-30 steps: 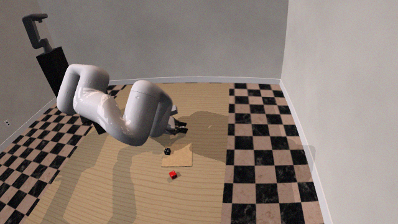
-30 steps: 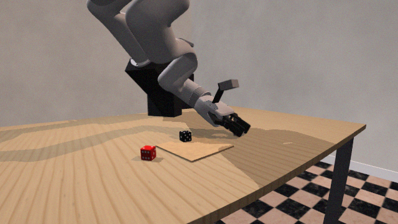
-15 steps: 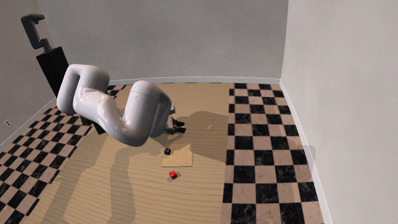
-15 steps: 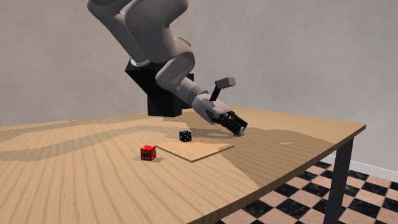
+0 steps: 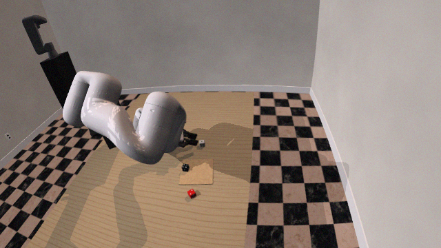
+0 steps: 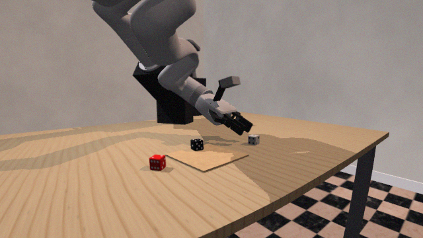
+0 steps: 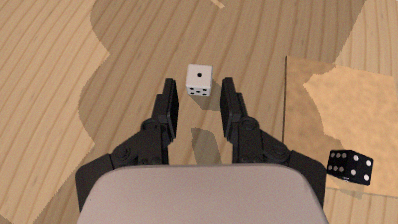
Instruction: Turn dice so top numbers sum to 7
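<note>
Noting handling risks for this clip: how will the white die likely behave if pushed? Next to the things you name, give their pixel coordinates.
The white die (image 5: 202, 143) (image 6: 254, 140) (image 7: 199, 79) probably slides on its flat face. Its cube shape makes rolling unlikely, though a high push might tip it.

"What changed near the centre of the top view?"

"My claw (image 5: 197, 139) (image 6: 246, 129) (image 7: 199, 91) drew back and up from the white die (image 5: 202, 142) (image 6: 254, 139) (image 7: 199, 80), which now shows fully, just right of my fingertips there."
</note>
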`<state>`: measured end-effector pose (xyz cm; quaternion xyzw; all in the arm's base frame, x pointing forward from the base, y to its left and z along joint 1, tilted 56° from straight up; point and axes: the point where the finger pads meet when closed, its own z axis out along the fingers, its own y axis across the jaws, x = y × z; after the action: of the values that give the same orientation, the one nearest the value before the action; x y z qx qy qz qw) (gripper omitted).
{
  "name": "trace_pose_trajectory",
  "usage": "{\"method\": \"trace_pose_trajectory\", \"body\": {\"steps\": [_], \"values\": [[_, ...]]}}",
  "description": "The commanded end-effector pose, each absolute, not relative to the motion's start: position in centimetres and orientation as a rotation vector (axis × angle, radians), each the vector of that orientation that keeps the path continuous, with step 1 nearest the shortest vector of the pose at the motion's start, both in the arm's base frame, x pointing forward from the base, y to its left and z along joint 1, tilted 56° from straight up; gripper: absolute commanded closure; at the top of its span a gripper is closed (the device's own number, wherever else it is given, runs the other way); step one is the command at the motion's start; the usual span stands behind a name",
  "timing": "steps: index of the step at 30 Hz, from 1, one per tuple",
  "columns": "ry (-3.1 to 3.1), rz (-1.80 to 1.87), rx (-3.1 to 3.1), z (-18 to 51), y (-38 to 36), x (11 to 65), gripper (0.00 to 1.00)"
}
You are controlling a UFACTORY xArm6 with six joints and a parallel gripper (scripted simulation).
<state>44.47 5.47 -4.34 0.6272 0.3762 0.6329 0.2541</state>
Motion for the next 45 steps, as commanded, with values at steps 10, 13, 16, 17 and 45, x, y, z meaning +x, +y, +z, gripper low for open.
{"method": "trace_pose_trajectory", "body": {"steps": [10, 13, 16, 17, 45], "values": [[1.024, 1.72, 1.704, -3.0, 7.0, 43.1, 0.58], [1.024, 1.72, 1.704, -2.2, 7.8, 42.4, 0.58], [1.024, 1.72, 1.704, -2.0, 8.1, 42.1, 0.58], [1.024, 1.72, 1.704, -1.8, 8.3, 41.9, 0.58], [0.88, 1.395, 1.89, -0.1, 10.5, 42.0, 0.58]]}}
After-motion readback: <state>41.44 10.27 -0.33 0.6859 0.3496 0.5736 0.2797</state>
